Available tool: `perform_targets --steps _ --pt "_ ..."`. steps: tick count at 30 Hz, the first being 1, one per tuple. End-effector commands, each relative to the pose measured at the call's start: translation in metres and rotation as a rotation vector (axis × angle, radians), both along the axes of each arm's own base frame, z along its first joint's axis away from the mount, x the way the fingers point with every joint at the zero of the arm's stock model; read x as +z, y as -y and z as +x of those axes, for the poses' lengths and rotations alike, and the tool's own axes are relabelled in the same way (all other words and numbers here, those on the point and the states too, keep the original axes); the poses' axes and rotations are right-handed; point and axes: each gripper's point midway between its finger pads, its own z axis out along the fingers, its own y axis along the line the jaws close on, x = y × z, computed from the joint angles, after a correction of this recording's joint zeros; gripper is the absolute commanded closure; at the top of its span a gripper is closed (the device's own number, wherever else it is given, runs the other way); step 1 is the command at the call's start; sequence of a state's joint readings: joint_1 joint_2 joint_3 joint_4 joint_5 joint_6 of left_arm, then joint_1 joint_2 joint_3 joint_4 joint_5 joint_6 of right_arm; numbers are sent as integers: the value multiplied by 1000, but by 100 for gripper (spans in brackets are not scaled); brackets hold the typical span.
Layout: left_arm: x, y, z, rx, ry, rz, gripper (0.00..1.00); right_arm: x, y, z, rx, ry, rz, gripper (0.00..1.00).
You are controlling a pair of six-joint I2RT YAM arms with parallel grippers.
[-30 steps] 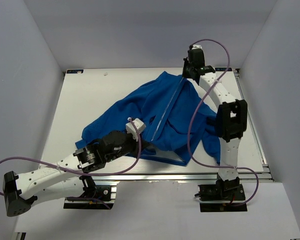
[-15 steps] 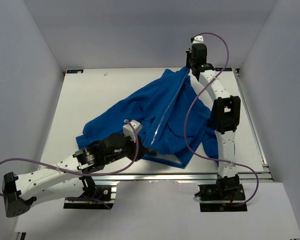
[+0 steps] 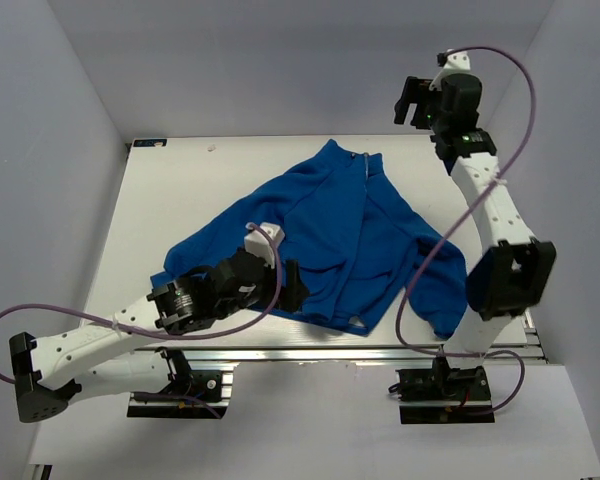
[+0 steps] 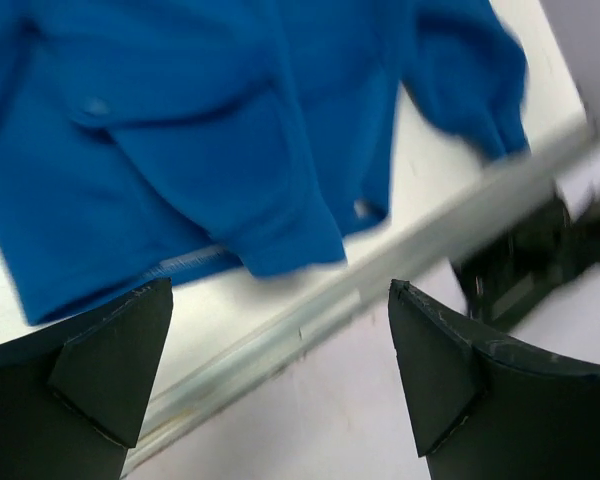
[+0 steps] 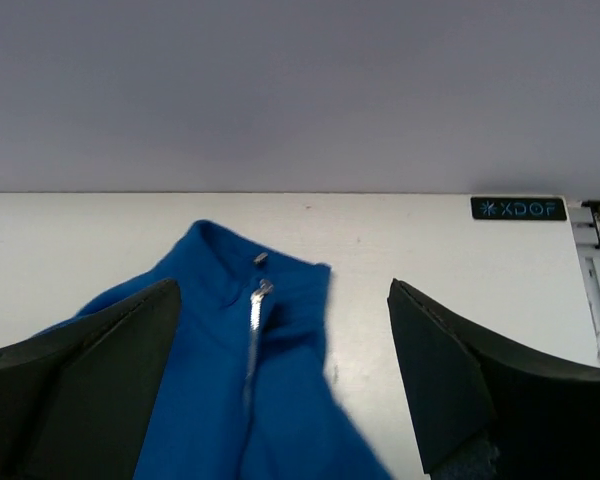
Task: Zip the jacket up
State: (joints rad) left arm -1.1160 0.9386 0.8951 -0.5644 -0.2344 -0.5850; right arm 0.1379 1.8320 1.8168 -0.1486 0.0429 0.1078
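The blue jacket (image 3: 330, 235) lies spread on the white table (image 3: 180, 190), collar toward the far edge. Its pale zipper (image 5: 252, 320) runs up to the collar, with the pull (image 5: 264, 291) near the top. My right gripper (image 3: 412, 100) hangs open, raised above and behind the collar, holding nothing. In the right wrist view this gripper (image 5: 280, 290) looks down on the collar. My left gripper (image 3: 292, 284) is open at the jacket's near hem. In the left wrist view the hem (image 4: 280, 250) lies just beyond that gripper (image 4: 280, 295), with nothing between its fingers.
The table's metal front rail (image 4: 320, 300) runs under the left gripper, with the right arm's dark base (image 4: 540, 250) beyond it. A small black label (image 5: 518, 208) sits at the table's far edge. Grey walls enclose the table on three sides.
Both grippers have opened and let go of the jacket. The right arm has risen and swung back to the right. The jacket's upper part has dropped flat onto the table.
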Motion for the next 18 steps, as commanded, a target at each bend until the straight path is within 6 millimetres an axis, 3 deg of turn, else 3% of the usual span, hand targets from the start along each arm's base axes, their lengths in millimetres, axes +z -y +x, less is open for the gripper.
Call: perform_targets --steps 1,2,3,4,5,6,7,8,9,10,11,12,13,14,17,18 --pt "19 -27 39 319 50 -27 2 14 6 -55 -56 -70 72 11" --pt "12 -31 51 397 33 4 2 -6 13 -68 -95 -125 75 11" --pt "21 -47 72 491 45 25 2 3 16 -89 -115 -133 109 11" --pt "20 -57 86 546 36 43 2 0 19 -100 -133 -147 121 11" --pt "15 -63 102 590 18 70 2 -24 26 -114 -169 -202 118 10" --pt "19 -85 128 659 -12 44 2 -15 29 -133 -192 -189 153 11" --pt "19 -99 142 704 -24 37 2 -18 33 -143 -208 -189 162 11" --pt "14 -130 162 801 -44 46 2 -44 36 -156 -222 -237 153 11" --pt "18 -137 169 806 -66 18 2 -33 38 -173 -227 -197 171 11" --pt "19 -147 176 821 -74 10 2 -35 42 -181 -243 -181 178 11" --pt "23 -170 188 875 -71 -15 2 -60 45 -193 -255 -224 170 11" --pt "22 -170 193 848 -99 -44 2 -49 48 -207 -257 -181 183 11" --pt "22 -181 198 867 -106 -53 2 -52 49 -215 -257 -178 185 11" --pt "20 -203 202 925 -123 -49 2 -68 50 -223 -260 -201 179 11" --pt "24 -226 203 990 -99 -16 2 -55 52 -243 -231 -112 180 11" --pt "31 -230 200 998 -72 -21 2 -60 54 -247 -238 -118 177 11"
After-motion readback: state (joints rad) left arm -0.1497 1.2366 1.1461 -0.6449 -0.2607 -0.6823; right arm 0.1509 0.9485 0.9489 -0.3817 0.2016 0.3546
